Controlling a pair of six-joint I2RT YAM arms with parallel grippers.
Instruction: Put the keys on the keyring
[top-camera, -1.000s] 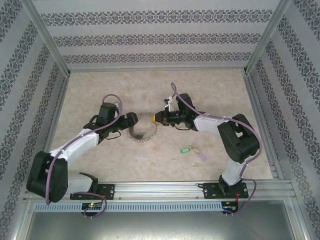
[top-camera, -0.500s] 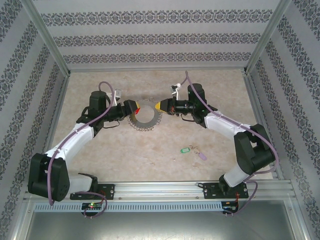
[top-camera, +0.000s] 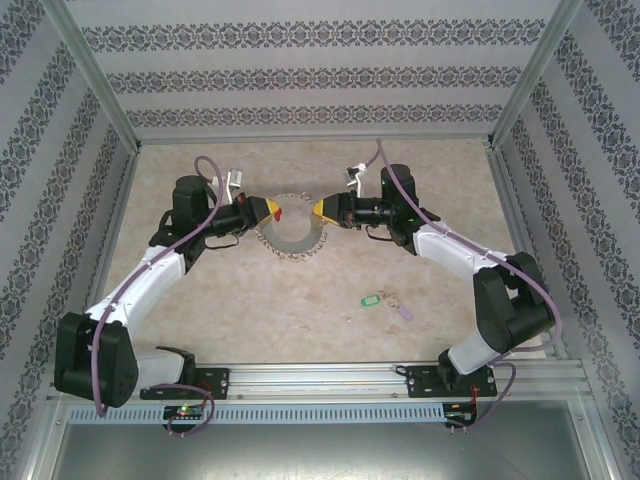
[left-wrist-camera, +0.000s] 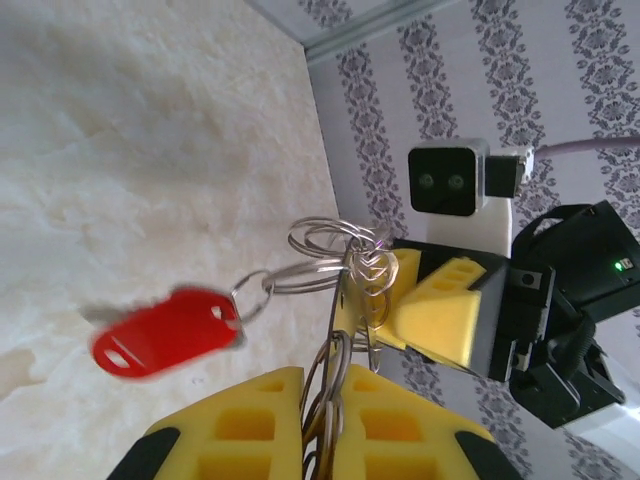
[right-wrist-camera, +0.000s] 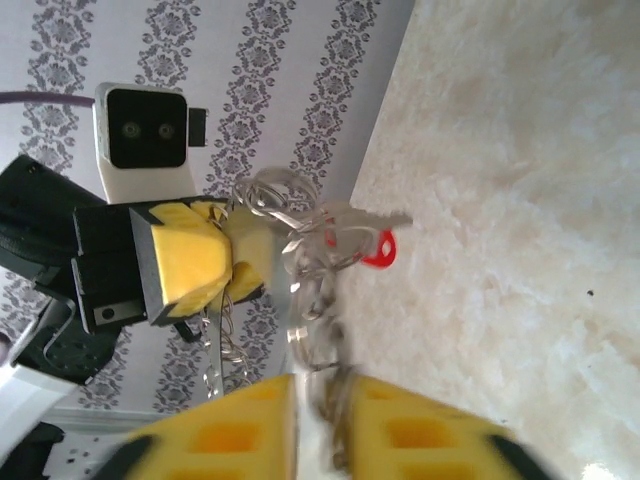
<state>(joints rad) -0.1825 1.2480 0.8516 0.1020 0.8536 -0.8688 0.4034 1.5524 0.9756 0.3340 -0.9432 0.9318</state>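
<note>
The keyring (top-camera: 292, 240), a grey ring fringed with wire loops, hangs above the table between my two grippers. My left gripper (top-camera: 270, 209) is shut on its left rim; in the left wrist view the yellow pads (left-wrist-camera: 250, 420) pinch the loops (left-wrist-camera: 340, 245). A red-tagged key (left-wrist-camera: 165, 333) dangles from a loop beside them and swings. My right gripper (top-camera: 318, 209) is at the opposite rim. Its pads (right-wrist-camera: 230, 430) stand slightly apart, with the ring's blurred edge (right-wrist-camera: 310, 290) in the gap. The green-tagged key (top-camera: 372, 298) and the lilac-tagged key (top-camera: 404, 312) lie on the table.
The beige tabletop (top-camera: 220, 300) is walled with patterned panels on three sides. A metal rail (top-camera: 330, 378) runs along the near edge by the arm bases. The two loose keys lie right of centre, toward the right arm's base.
Both arms lifted the ring higher above the table. The left gripper went from open to shut on the ring's left rim. The right gripper's pads have begun to part.
</note>
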